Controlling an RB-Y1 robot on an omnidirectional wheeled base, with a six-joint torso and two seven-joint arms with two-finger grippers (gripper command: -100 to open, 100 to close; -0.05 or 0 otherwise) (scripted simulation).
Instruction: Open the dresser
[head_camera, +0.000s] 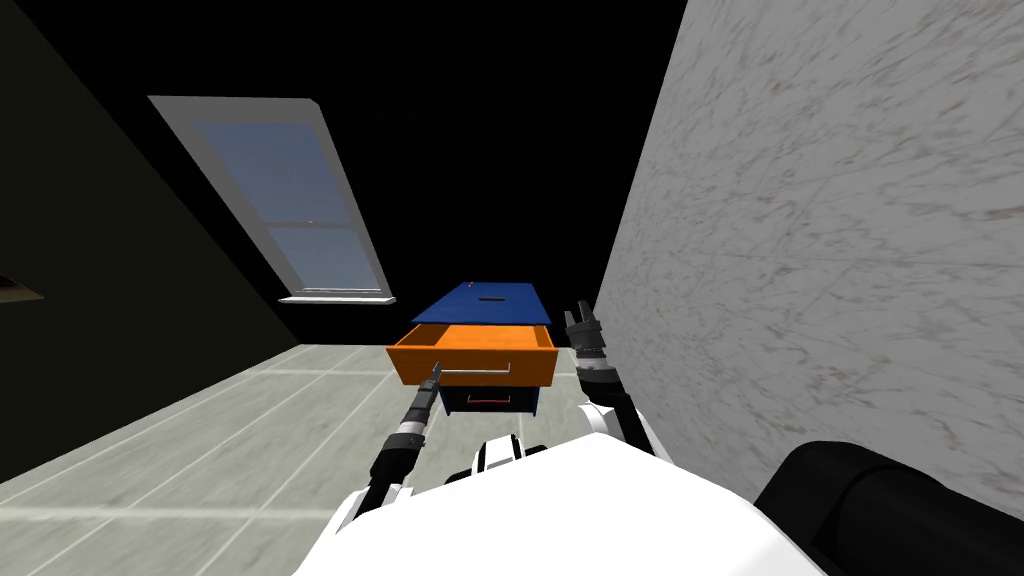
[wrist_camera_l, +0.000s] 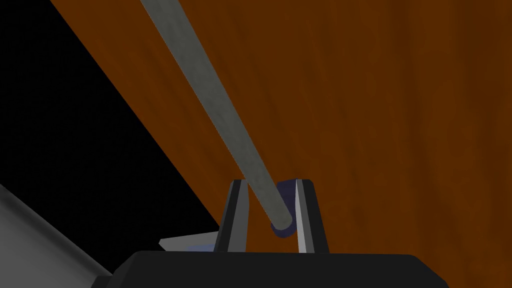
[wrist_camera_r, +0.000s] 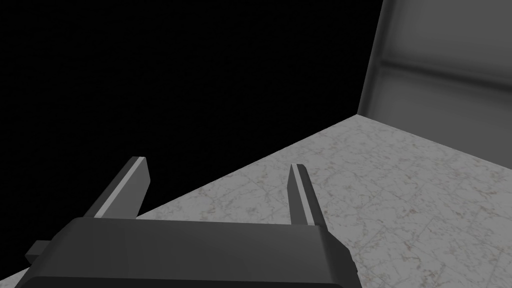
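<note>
A small dresser with a blue top (head_camera: 480, 302) stands in front of the dark wall. Its orange top drawer (head_camera: 472, 366) is pulled out, with a grey bar handle (head_camera: 476, 371) across its front. Below it a dark blue drawer front (head_camera: 490, 400) with its own small handle sits flush. My left gripper (head_camera: 434, 372) is at the left end of the bar. In the left wrist view the gripper (wrist_camera_l: 271, 200) is open around the grey bar handle (wrist_camera_l: 220, 115), against the orange drawer front (wrist_camera_l: 375, 125). My right gripper (head_camera: 583, 318) is raised beside the dresser, open (wrist_camera_r: 220, 187) and empty.
The marbled wall (head_camera: 820, 250) runs close along my right side. A window (head_camera: 285, 200) is set in the dark wall at the left. Pale tiled floor (head_camera: 200, 440) stretches left of the dresser. A black area lies behind the dresser.
</note>
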